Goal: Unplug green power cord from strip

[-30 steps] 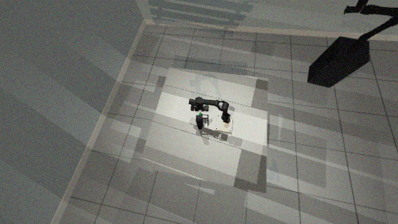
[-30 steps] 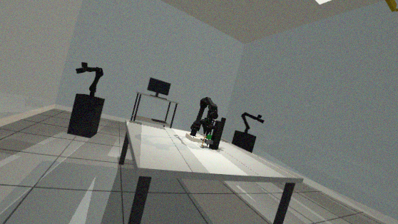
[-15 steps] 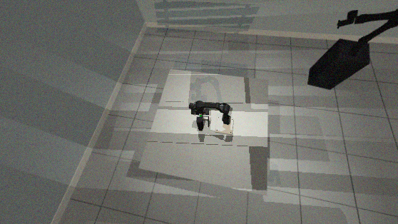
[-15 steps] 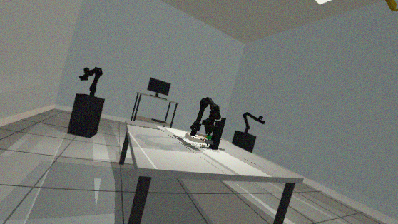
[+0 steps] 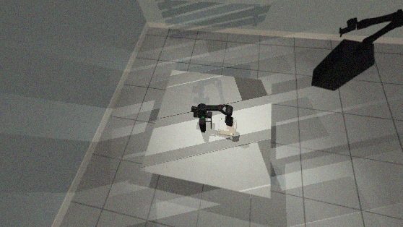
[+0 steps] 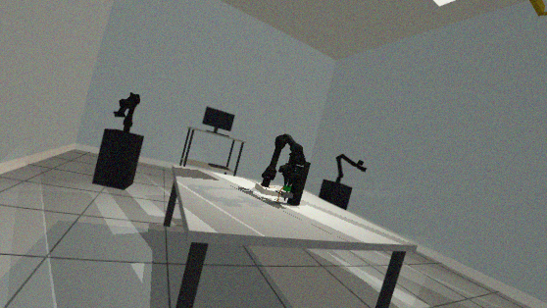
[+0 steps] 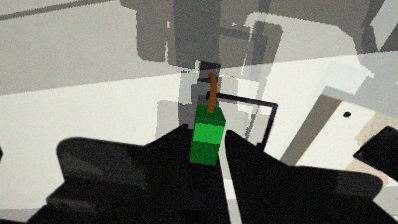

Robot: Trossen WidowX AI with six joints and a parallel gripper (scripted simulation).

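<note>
One gripper (image 7: 207,150), fingers partly open either side of the green plug (image 7: 206,135), contact unclear. Plug stands near the table's (image 6: 274,231) middle, well off every edge, brown cord (image 7: 212,92) running from its top; power strip (image 6: 297,182) upright.

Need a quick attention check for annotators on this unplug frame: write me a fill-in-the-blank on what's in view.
1. The plug between the fingers of the gripper is coloured ___.
2. The gripper is ___, not clamped on the plug.
3. The arm works on top of a white ___.
Missing words: green; open; table.
</note>
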